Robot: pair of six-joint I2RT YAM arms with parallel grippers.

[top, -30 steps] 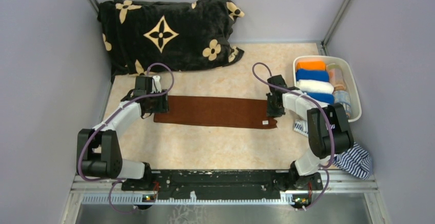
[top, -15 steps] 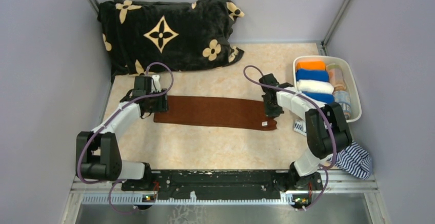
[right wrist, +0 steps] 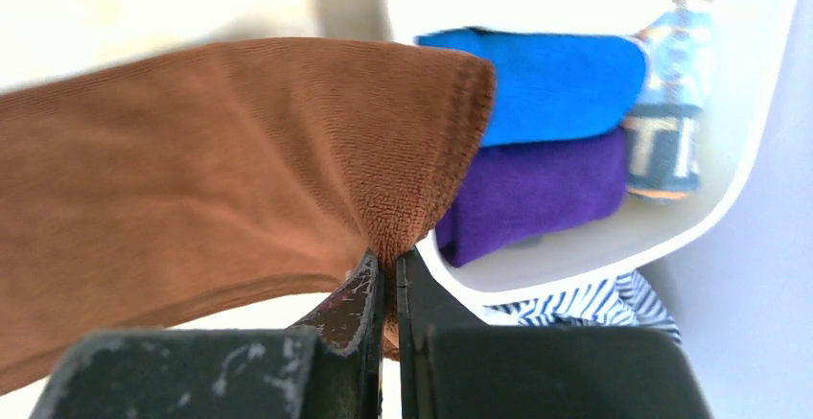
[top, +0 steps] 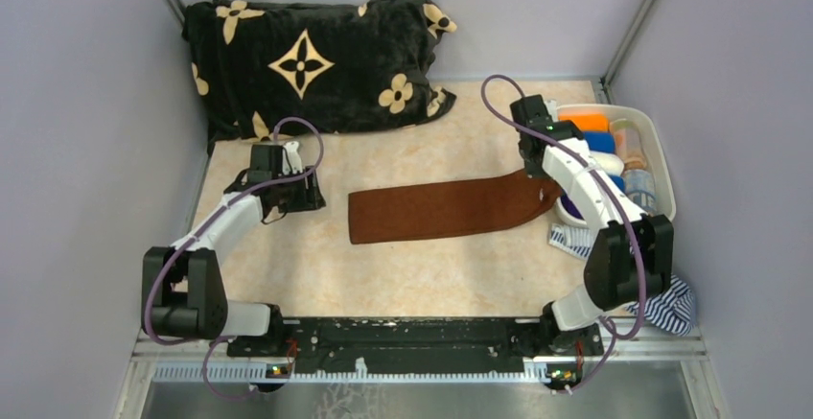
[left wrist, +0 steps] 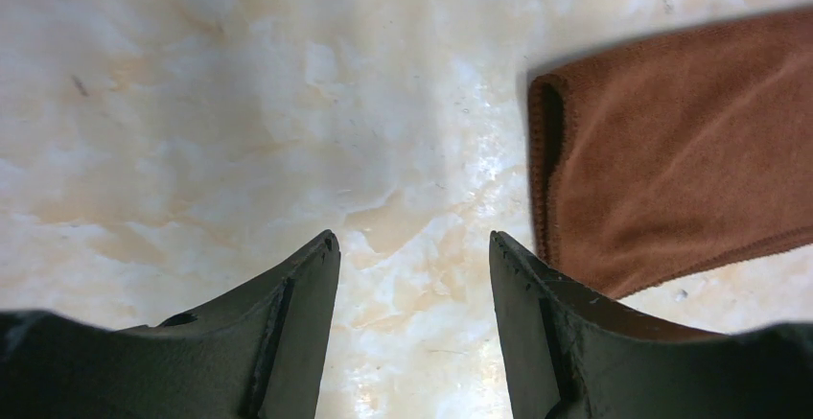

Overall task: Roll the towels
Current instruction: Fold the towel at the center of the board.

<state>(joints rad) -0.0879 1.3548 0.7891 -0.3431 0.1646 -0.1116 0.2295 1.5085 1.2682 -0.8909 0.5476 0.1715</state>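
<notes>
Right now your right tool (right wrist: pixel 388 275) is pinched tight on the right-end corner of the brown towel (top: pixel 441 210); the jaws are closed, with only fabric between them. That corner is lifted off the worktop (top: pixel 403 275), right at the left wall of the white bin (right wrist: pixel 594 246).

The rest of the towel lies flat across the middle of the worktop. It's slanted: the left end sits nearer you, and the right end rises toward the bin. In the left wrist view the left end looks folded double.

Your left tool (left wrist: pixel 412 242) is open at a medium gap and holds nothing. It's over bare worktop, left of the towel's left end and clear of it, not touching.

The bin is on the right side. You can see a blue roll (right wrist: pixel 556 83) stacked on a purple roll (right wrist: pixel 537 189), an orange roll (top: pixel 583 122) at the far end, and rolled towels (right wrist: pixel 671 122) against the right wall.

The striped cloth (top: pixel 671 309) is at the near right, partly under the bin. The black blanket (top: pixel 307 64) is bunched at the far left.
</notes>
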